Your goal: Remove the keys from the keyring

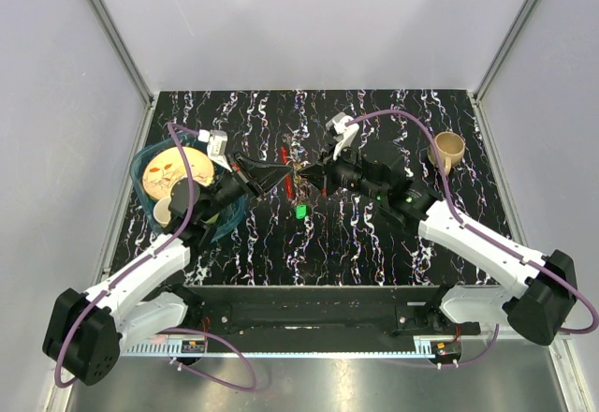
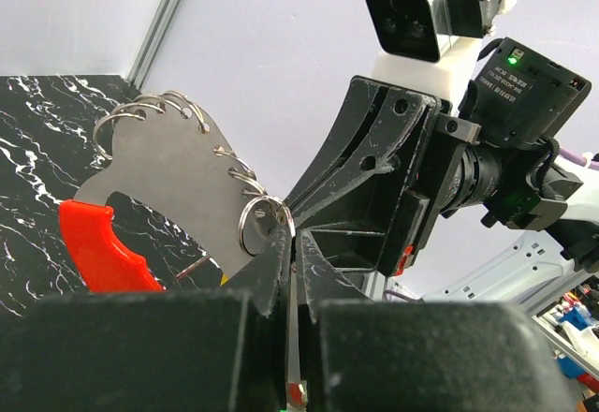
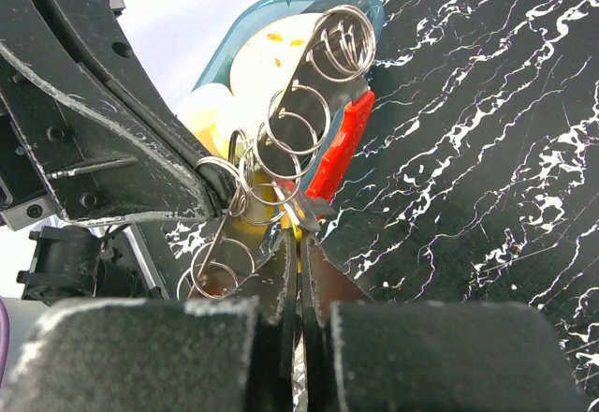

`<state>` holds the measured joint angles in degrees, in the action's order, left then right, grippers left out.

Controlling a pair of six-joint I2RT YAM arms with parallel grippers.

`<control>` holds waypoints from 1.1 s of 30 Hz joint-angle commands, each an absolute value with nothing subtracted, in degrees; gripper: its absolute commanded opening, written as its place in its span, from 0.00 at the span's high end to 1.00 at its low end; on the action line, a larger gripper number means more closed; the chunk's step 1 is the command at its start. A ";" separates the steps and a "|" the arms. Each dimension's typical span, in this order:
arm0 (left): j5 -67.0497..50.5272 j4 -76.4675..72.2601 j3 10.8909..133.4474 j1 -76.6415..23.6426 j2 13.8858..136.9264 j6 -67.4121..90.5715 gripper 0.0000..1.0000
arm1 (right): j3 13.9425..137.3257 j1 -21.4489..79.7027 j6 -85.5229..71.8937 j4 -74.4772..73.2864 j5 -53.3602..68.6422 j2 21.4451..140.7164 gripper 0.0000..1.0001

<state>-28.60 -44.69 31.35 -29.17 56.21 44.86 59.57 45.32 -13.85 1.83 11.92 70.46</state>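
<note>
The keyring [image 2: 178,183] is held between left claw [image 2: 288,243] and right claw [image 3: 299,243] over the surface [image 1: 374,243]; a key [image 1: 300,212] hangs on it.

The left arm [image 1: 150,272] and right arm [image 1: 482,243] wore white shells over their long links, with bulky black housings at the joints and a purple cable [image 1: 192,201] trailing along each. The left end effector [image 3: 217,187] and right end effector [image 2: 285,232] were black, scuffed pale along the edges and studded with small screws. A green light [image 2: 512,56] glowed on the right wrist beside a silver-faced camera [image 2: 409,19].
</note>
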 commanded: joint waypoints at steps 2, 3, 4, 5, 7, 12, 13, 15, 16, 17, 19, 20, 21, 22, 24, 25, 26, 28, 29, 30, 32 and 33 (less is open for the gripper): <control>-27.69 -53.00 31.55 -29.09 53.96 46.49 1.00 | 59.59 45.26 -14.24 2.90 8.17 68.47 1.00; -27.69 -53.09 31.38 -29.09 53.88 46.58 1.00 | 59.59 45.26 -14.15 2.55 8.00 68.47 1.00; -27.60 -53.26 31.38 -29.09 53.79 46.76 1.00 | 59.50 45.18 -14.06 2.46 7.74 68.12 1.00; -27.34 -53.35 31.29 -29.09 53.62 46.76 1.00 | 59.15 45.26 -13.80 2.37 7.30 68.03 1.00; -27.25 -53.00 31.29 -29.00 53.09 46.67 1.00 | 58.36 45.18 -13.19 2.37 6.68 67.42 1.00; -26.89 -52.56 31.29 -28.30 52.38 46.93 1.00 | 55.38 45.26 -11.34 2.99 6.59 66.53 1.00; -26.81 -52.73 31.29 -28.30 52.38 47.19 1.00 | 55.20 45.35 -11.08 3.08 6.50 66.36 1.00; -27.07 -52.91 31.20 -28.30 52.73 47.29 1.00 | 54.67 45.18 -11.16 3.08 6.07 66.18 1.00; -27.16 -53.08 31.29 -28.21 53.00 47.37 1.00 | 54.67 45.26 -11.16 2.99 5.80 66.09 1.00; -27.33 -53.09 31.20 -28.21 53.09 47.46 1.00 | 55.02 45.18 -11.34 2.81 5.19 66.01 1.00; -27.42 -53.61 30.94 -28.13 53.17 47.64 1.00 | 55.89 45.26 -11.17 0.97 2.73 66.18 1.00; -27.51 -53.61 30.85 -28.21 53.26 47.72 1.00 | 56.59 45.26 -10.90 0.71 2.99 66.18 1.00; -27.68 -53.61 30.85 -28.21 53.35 47.72 1.00 | 56.78 45.26 -10.90 1.31 5.34 66.09 1.00; -27.86 -53.61 31.02 -28.13 53.44 47.64 1.00 | 56.95 45.26 -10.99 2.10 7.45 65.75 1.00; -28.91 -52.92 31.29 -28.13 53.70 47.20 1.00 | 57.13 45.18 -11.60 4.64 15.59 65.83 1.00; -29.18 -52.91 31.46 -28.13 53.79 46.68 1.00 | 57.04 45.18 -11.95 5.70 17.91 65.66 1.00; -29.79 -52.74 31.55 -28.12 53.88 46.41 1.00 | 56.69 45.26 -12.91 6.50 20.71 65.65 1.00; -30.49 -52.21 31.73 -28.13 53.70 45.45 1.00 | 56.43 45.26 -14.14 6.95 21.01 65.04 1.00; -31.02 -52.03 31.73 -28.13 53.53 45.18 1.00 | 56.69 45.26 -14.32 6.25 20.31 64.87 0.99; -31.37 -51.68 31.90 -28.21 53.44 44.91 1.00 | 56.86 45.26 -14.33 4.24 19.35 64.78 0.96; -32.69 -51.07 32.25 -28.13 53.61 43.77 1.00 | 57.22 45.09 -16.34 1.86 15.58 63.90 0.80; -33.65 -50.54 32.52 -28.04 53.70 43.33 1.00 | 56.96 45.17 -17.30 0.45 15.21 63.29 0.77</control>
